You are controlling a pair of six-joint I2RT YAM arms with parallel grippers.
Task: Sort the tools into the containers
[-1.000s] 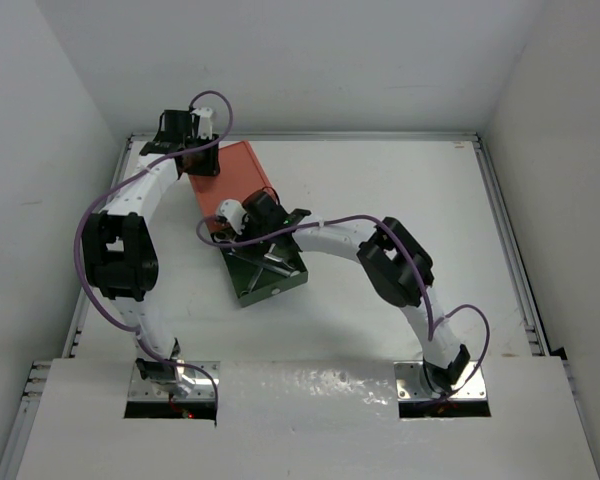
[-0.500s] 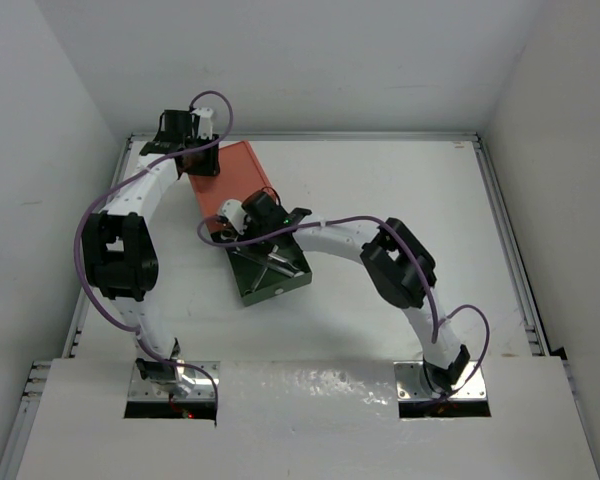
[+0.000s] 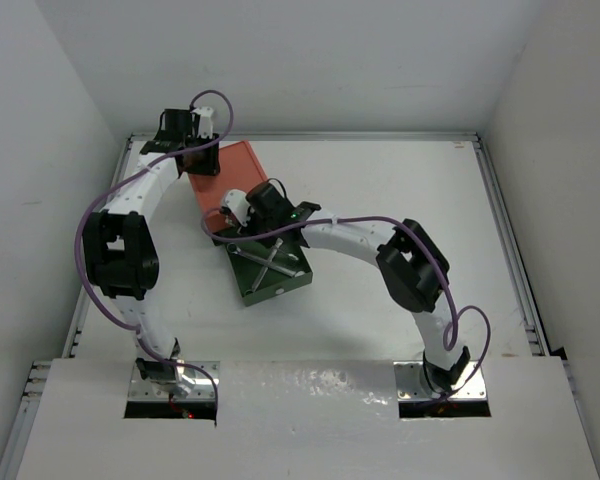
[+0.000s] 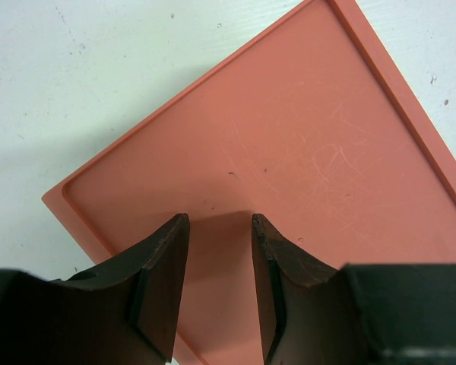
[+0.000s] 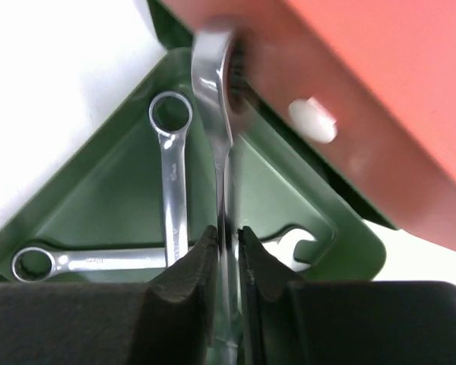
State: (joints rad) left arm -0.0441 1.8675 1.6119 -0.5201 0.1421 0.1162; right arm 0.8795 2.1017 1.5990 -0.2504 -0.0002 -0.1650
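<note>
The containers are one small box: an orange-red upper part (image 3: 242, 168) and a dark green drawer (image 3: 272, 272) pulled out toward the arms. Two silver wrenches (image 3: 270, 258) lie crossed in the green drawer (image 5: 289, 190), one upright (image 5: 173, 171), one flat (image 5: 91, 261). My right gripper (image 5: 228, 234) is shut on a third silver wrench (image 5: 216, 99), held above that drawer with its ring end up near the orange-red drawer's white knob (image 5: 313, 122). My left gripper (image 4: 220, 220) stands open just over the orange-red top (image 4: 289, 137), nothing between its fingers.
The box sits at the back left of the white table (image 3: 400, 200). White walls close in the back and both sides. Purple cables (image 3: 350, 220) loop along both arms. The right arm (image 3: 410, 270) reaches across the middle to the box.
The right gripper has risen and shifted slightly back and right with the wrench, uncovering the two crossed wrenches in the green drawer. The left arm has not moved.
</note>
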